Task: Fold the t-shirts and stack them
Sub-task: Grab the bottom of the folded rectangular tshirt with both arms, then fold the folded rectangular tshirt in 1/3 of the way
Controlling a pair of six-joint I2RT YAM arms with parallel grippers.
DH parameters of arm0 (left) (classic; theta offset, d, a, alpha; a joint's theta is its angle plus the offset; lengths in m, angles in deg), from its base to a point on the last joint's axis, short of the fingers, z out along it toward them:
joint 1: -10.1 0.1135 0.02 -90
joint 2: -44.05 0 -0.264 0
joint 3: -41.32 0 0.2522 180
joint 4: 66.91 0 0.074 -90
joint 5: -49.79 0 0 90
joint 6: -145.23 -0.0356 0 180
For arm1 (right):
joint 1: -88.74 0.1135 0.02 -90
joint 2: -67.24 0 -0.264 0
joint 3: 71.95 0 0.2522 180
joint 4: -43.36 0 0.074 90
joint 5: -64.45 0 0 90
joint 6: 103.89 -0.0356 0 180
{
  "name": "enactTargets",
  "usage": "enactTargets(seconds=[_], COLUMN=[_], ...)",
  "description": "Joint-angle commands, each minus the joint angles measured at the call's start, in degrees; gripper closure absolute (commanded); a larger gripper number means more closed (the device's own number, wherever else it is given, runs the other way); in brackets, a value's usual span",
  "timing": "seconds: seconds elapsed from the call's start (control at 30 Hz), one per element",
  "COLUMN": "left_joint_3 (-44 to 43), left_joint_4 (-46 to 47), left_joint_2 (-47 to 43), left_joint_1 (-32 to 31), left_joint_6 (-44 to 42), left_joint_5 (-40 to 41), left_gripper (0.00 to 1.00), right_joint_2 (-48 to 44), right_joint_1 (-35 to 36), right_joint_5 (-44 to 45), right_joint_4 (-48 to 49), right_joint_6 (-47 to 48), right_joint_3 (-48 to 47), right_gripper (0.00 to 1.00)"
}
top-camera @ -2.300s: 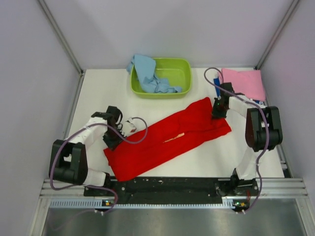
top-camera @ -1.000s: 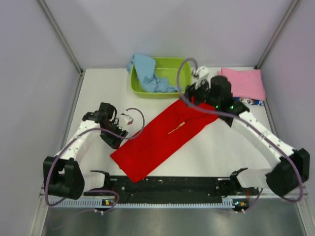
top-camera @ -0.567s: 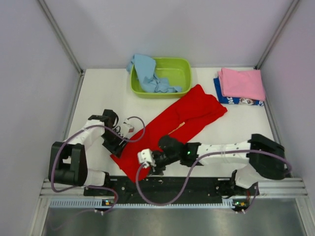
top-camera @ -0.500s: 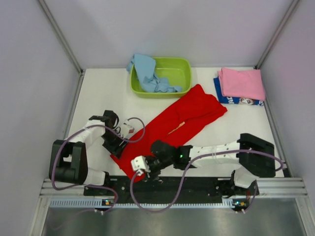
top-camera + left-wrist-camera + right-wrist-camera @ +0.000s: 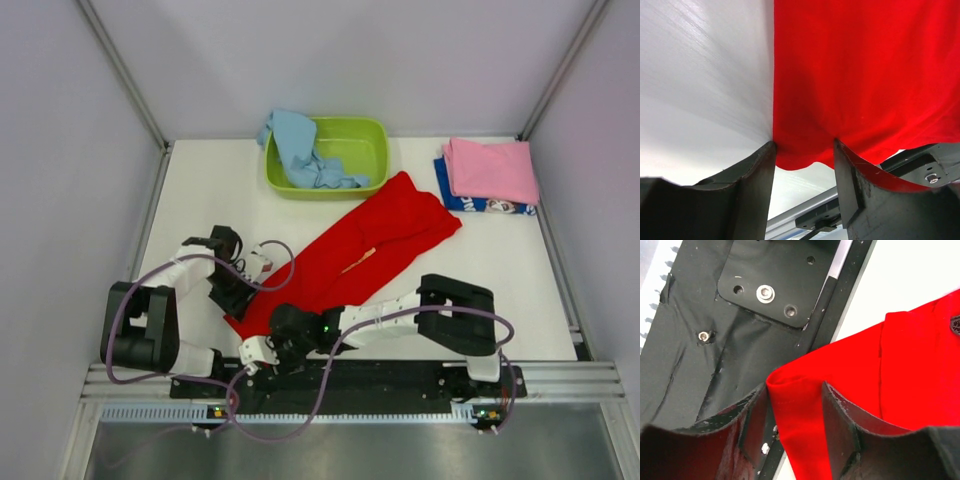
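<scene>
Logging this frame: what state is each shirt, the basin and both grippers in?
red t-shirt: folded into a long strip, lying flat diagonally.
lime green basin: upright.
light blue t-shirt: crumpled, draped over the basin's left rim.
pink t-shirt: folded, stacked on the dark blue t-shirt.
dark blue t-shirt: lying flat, mostly covered.
left gripper: open, straddling the red t-shirt's edge.
right gripper: open, red t-shirt's near corner between its fingers.

I count four tees: red tee (image 5: 372, 250), light blue tee (image 5: 296, 146), pink tee (image 5: 492, 170), dark blue tee (image 5: 449, 196); also one basin (image 5: 377, 137), two arms (image 5: 182, 272) (image 5: 400, 311).
</scene>
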Motion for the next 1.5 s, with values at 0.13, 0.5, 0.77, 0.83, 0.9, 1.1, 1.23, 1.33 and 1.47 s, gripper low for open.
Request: enactTargets(seconds=[0.13,0.5,0.77,0.83,0.9,1.1,1.23,1.33,1.47], left_joint_3=[0.4,-10.5,-31.7,-41.7,-49.9,-68.9,-78.4,-82.2,-82.6], left_joint_4=[-0.8,-12.7,-18.9,-19.5,-20.8,-22.8,-24.4,-24.0,-21.0], left_joint_2=[0.3,-3.3,6.8,12.5,18.5,33.6,41.6,44.6,45.6], left_joint_1=[0.1,-2.6,-13.3,-14.9,-16.6,-20.5,-21.7,-22.5,-23.7], left_joint_6=[-0.9,1.2,4.7,6.2,7.2,8.4,9.3,9.6,10.0], left_joint_5=[-1.9,-5.0,-4.9,-4.5,-4.5,-4.7,-4.2,-4.1,-3.8], left_gripper=[0.8,1.0,1.0,1.0,1.0,1.0,1.0,1.0,1.0], right_joint_2=[-0.4,-16.1,-31.4,-34.8,-37.6,-40.9,-38.3,-36.9,-36.1], right_joint_1=[1.1,-0.5,-13.5,-17.3,-21.2,-32.8,-36.6,-39.3,-42.3], right_joint_5=[1.6,4.7,6.6,6.9,7.7,9.3,13.1,13.8,14.4], right_joint_4=[-5.2,-5.6,-6.7,-7.5,-8.6,-8.9,-8.9,-9.0,-9.0], right_joint_6=[1.1,-4.5,-11.7,-12.1,-12.1,-10.5,-9.1,-9.2,-9.2], right_joint_3=[-1.6,0.7,12.3,15.0,17.0,21.2,20.9,20.8,20.9], right_gripper=[0.88,1.0,1.0,1.0,1.0,1.0,1.0,1.0,1.0])
